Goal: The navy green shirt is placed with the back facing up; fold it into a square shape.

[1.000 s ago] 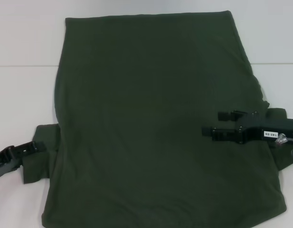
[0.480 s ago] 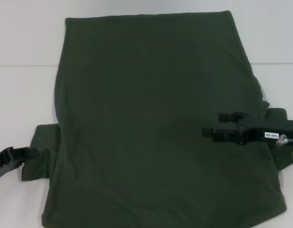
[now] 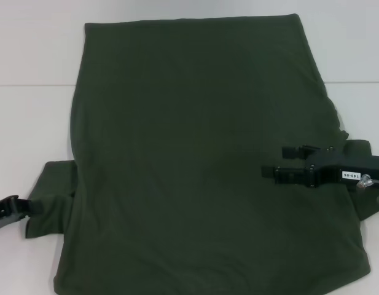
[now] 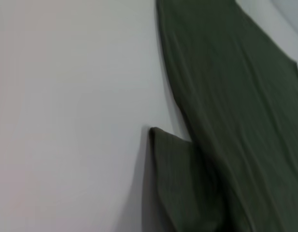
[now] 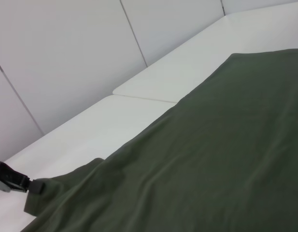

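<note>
The navy green shirt [image 3: 189, 153] lies flat on the white table [image 3: 29, 123] with its plain side up. It also shows in the left wrist view [image 4: 226, 96] and the right wrist view [image 5: 211, 159]. My left gripper [image 3: 29, 206] is low at the outer edge of the shirt's left sleeve [image 3: 51, 203] and touches it. The right wrist view shows it there too [image 5: 36, 186]. My right gripper [image 3: 276, 161] is open and empty above the shirt's right side, pointing toward the middle. The right sleeve [image 3: 360, 146] peeks out behind it.
The table has a seam line [image 3: 29, 85] across its far part. Pale wall panels [image 5: 66, 58] stand beyond the table's left side. Bare table lies to the left of the sleeve [image 4: 66, 121].
My left gripper has slid a little left and toward the table's near edge; the sleeve has creased slightly. The right gripper has not moved.
</note>
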### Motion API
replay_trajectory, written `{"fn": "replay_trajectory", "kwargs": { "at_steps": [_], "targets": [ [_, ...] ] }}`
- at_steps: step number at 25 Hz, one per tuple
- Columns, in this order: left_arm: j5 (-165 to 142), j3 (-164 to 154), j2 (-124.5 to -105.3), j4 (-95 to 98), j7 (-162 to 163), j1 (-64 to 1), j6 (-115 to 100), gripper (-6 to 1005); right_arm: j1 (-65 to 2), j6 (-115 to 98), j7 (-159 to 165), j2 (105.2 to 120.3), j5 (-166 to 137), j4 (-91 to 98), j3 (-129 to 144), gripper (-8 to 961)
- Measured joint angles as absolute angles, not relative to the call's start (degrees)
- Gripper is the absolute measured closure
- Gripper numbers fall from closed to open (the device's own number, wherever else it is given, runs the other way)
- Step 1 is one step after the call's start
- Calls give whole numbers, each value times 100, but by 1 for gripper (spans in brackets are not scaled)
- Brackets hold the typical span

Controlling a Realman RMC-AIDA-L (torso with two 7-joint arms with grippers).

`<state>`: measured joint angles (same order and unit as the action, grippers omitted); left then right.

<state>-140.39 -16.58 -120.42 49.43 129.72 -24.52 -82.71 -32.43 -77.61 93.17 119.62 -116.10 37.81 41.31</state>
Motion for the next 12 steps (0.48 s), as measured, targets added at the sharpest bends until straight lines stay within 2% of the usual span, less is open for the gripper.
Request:
{"fn": "replay_trajectory", "kwargs": {
  "at_steps": [2,12],
  "targets": [
    [-14293,-1668,-12003,5151,13101,-2539,-8409,983,-3243,-7761,9316,11962,-11610,3779,4131,6],
    [-15576,-1817,-11695,5775,14052,-3026,-8643,983,-3243,-7761,9316,11962,-11618,3779,4131,7]
  ]
}}
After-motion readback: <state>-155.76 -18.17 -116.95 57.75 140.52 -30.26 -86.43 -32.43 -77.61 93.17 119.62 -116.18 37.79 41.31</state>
